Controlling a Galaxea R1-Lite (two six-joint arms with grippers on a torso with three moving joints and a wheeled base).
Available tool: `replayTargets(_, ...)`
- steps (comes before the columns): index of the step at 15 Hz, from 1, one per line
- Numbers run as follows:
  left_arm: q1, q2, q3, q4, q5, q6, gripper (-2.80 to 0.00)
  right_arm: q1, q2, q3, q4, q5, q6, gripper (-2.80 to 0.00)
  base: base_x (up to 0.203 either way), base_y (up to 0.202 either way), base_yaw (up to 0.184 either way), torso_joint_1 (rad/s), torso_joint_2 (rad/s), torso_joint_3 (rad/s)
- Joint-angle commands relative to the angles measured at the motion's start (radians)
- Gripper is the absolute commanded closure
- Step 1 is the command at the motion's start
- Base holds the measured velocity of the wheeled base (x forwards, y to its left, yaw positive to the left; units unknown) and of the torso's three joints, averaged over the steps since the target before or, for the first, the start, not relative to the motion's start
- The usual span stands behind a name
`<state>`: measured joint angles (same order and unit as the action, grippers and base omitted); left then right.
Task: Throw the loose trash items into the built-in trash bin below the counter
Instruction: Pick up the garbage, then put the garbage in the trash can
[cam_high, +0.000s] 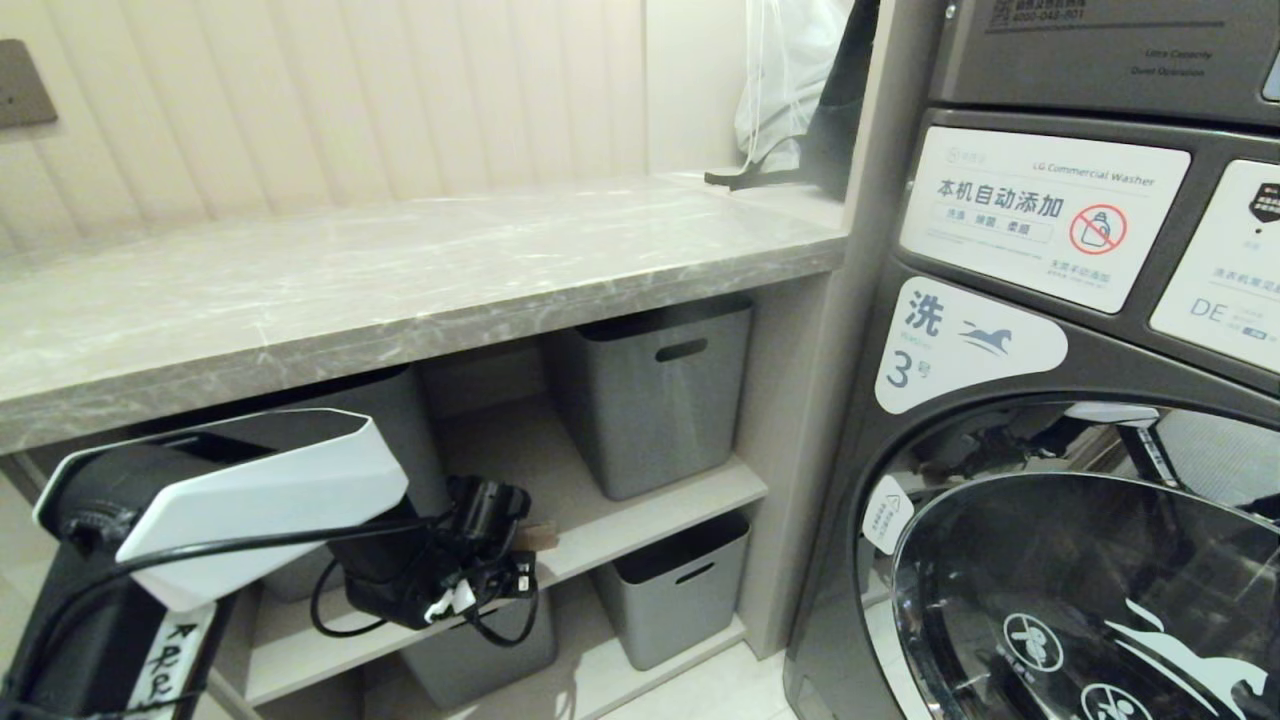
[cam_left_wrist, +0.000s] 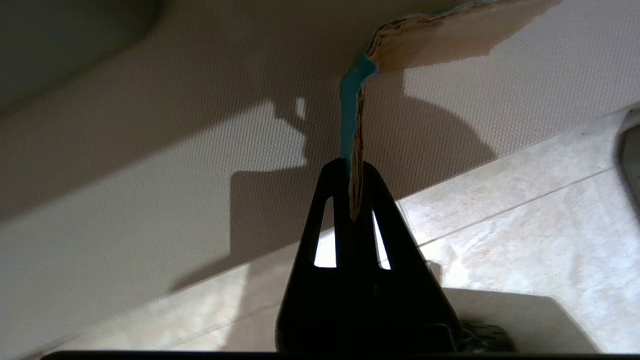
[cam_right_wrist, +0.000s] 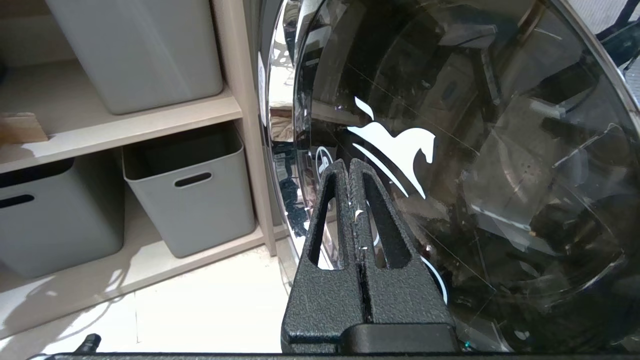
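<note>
Left to right: your left gripper (cam_left_wrist: 354, 190), reaching in under the desk (cam_high: 400, 270) over the middle shelf (cam_high: 600, 520), has its jaws clamped on one edge of a cardboard scrap (cam_left_wrist: 440, 35), which stands out beyond the tips. Delivery to the trash bin, not in view, remains, as do any other scraps. Your right gripper (cam_right_wrist: 350, 172) is parked, jaws together, before the washer door (cam_right_wrist: 475, 165).

Brown cardboard scrap (cam_left_wrist: 440, 40), teal edge
</note>
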<state>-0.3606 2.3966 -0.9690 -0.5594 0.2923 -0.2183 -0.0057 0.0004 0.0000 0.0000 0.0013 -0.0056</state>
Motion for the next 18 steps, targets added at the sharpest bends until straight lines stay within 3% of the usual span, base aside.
replayTargets(1,0.003,0.006,-0.010,-0.002,0.002,0.000,0.00,0.000,0.000,0.000,0.000,0.000,-0.001,0.00,0.000,0.000,0.000,0.000,0.00,0.000)
replayTargets(4,0.008,-0.009,-0.006,-0.002,0.004,0.007,0.00,0.000,0.000,0.000,0.000,0.000,-0.001,0.00,0.000,0.000,0.000,0.000,0.00,0.000)
replayTargets(7,-0.001,-0.124,0.051,0.002,0.006,0.006,0.00,0.000,0.000,0.000,0.000,0.000,-0.001,0.00,0.000,0.000,0.000,0.000,0.00,0.000)
replayTargets(15,-0.036,-0.788,0.589,-0.005,0.003,0.004,0.00,0.001,0.000,0.000,0.000,0.000,-0.001,0.00,0.000,0.000,0.000,0.000,0.00,0.000)
replayTargets(18,-0.033,-1.042,0.746,-0.006,0.000,0.064,0.00,0.001,0.000,0.000,0.000,0.000,-0.001,0.00,0.000,0.000,0.000,0.000,0.00,0.000)
